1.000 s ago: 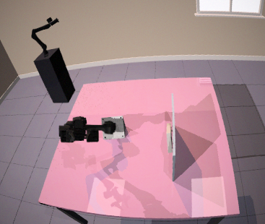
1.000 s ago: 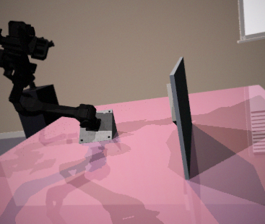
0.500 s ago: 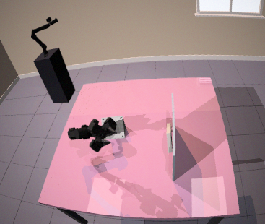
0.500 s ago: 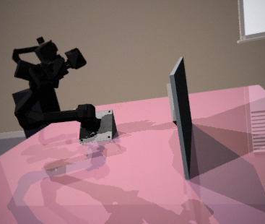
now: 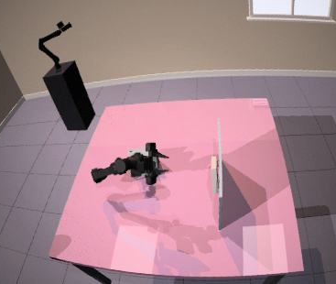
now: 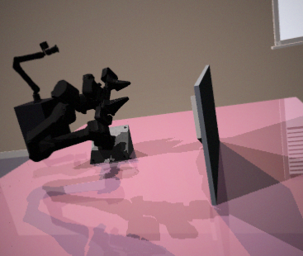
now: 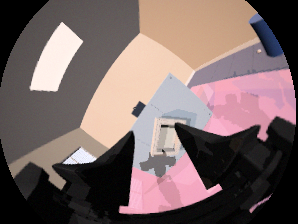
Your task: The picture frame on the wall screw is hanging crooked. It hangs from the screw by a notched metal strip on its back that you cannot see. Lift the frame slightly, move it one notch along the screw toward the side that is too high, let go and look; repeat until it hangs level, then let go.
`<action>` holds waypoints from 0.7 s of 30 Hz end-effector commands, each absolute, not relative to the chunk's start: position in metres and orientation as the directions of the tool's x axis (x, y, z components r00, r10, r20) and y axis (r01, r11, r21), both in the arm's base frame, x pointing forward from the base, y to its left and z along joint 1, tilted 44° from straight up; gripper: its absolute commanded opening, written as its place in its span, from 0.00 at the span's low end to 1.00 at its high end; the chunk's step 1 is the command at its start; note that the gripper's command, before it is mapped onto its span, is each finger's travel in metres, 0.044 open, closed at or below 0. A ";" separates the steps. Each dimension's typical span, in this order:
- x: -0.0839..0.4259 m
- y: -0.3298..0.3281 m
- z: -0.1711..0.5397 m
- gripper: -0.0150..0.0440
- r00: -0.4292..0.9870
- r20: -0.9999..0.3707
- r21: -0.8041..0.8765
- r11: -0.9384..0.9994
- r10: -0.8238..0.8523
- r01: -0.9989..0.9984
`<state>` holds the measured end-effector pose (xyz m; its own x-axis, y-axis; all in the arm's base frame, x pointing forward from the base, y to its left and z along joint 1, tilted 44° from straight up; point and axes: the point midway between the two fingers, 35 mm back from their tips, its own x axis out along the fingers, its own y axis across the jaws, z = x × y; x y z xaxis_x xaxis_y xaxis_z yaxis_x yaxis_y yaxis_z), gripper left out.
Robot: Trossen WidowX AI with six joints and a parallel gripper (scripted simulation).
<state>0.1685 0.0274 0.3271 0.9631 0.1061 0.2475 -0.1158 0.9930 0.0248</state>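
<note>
The picture frame (image 5: 214,176) (image 6: 196,117) (image 7: 157,134) hangs on the upright grey panel (image 5: 220,208) (image 6: 210,165) (image 7: 170,89). In the wrist view its edges are clearly turned against the panel's edges; its right side seems the higher one, though the view is tilted. The screw and the notched strip are hidden. My gripper (image 5: 168,164) (image 6: 129,91) (image 7: 154,129) is partly open and empty. It is well short of the frame, on the frame's side of the panel, its fingers pointing toward the panel.
The arm's base plate (image 6: 121,142) sits on the pink table (image 5: 171,119) (image 6: 158,173), below the gripper. The panel stands upright across the table. A second arm on a black pedestal (image 5: 70,93) stands beyond the table. A blue object (image 7: 268,36) shows at the wrist view's upper right.
</note>
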 end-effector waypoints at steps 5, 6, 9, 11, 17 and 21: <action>0.184 0.042 0.249 0.69 0.988 0.067 0.297 0.942 0.142 -0.156; 0.184 0.042 0.249 0.69 0.988 0.067 0.297 0.942 0.142 -0.156; 0.184 0.042 0.249 0.69 0.988 0.067 0.297 0.942 0.142 -0.156; 0.184 0.042 0.249 0.69 0.988 0.067 0.297 0.942 0.142 -0.156; 0.184 0.042 0.249 0.69 0.988 0.067 0.297 0.942 0.142 -0.156; 0.184 0.042 0.249 0.69 0.988 0.067 0.297 0.942 0.142 -0.156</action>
